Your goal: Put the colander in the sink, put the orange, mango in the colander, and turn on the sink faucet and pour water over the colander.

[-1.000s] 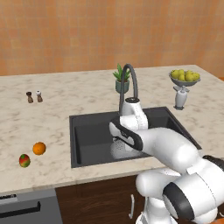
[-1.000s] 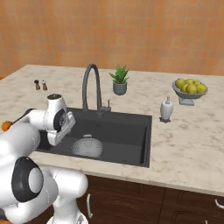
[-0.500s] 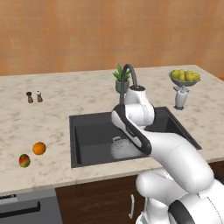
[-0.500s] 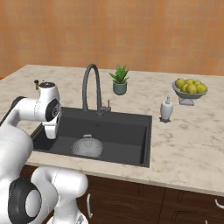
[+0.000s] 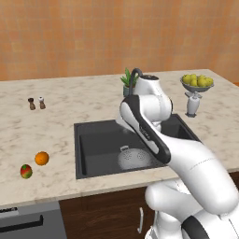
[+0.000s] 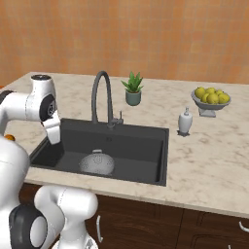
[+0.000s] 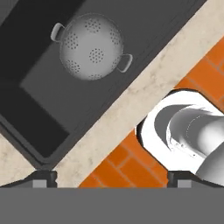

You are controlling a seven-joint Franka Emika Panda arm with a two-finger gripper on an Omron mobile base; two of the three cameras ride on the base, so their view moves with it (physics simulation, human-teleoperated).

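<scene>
Grey and full of little holes, the colander sits upright on the floor of the sink, near the front wall. From the hand view you can see both of its small loop handles. In the left base view the white arm covers part of its right side. In the right base view it is a grey bowl low in the black basin.

The gripper has its two dark finger tips far apart, and nothing is between them. Only the very tops of the tips poke up at the bottom of the hand view. In the two base views the arm's own body blocks the fingers, so they cannot be made out there.

The orange lies on the marble counter left of the sink. The mango lies just beside it, closer to the counter's front edge. They look apart, not touching.

The sink faucet stands behind the basin in the right base view. In the left base view the arm hides most of it, and only the top of its curve peeks out. Its side lever is too small to read clearly.

A small potted plant, a white soap bottle and a bowl of yellow-green fruits stand along the back and right of the counter. Two tiny shakers stand well to the left.
</scene>
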